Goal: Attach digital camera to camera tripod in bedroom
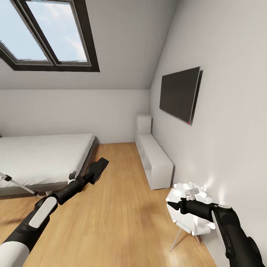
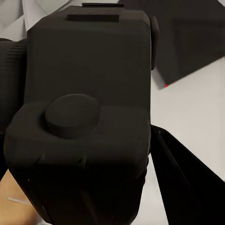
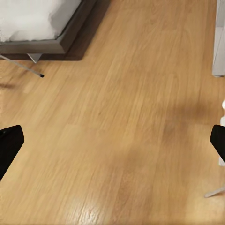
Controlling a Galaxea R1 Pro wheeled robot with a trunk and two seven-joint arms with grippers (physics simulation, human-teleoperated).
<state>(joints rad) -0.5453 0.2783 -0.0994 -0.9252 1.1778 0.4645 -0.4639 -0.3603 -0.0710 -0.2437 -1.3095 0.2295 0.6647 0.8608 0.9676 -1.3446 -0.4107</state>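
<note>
- Digital camera sits clamped in the left gripper, held out above the wood floor just off the bed's near corner; its red button faces up, and its black body looms close in the left wrist view.
- Right gripper is spread wide and grasps nothing; its dark fingertips sit far apart over bare floor.
- Camera tripod shows as one silver leg by the low grey bed, its foot on the floor.
- White petal-shaped floor lamp stands behind the right gripper, near the wall.
</note>
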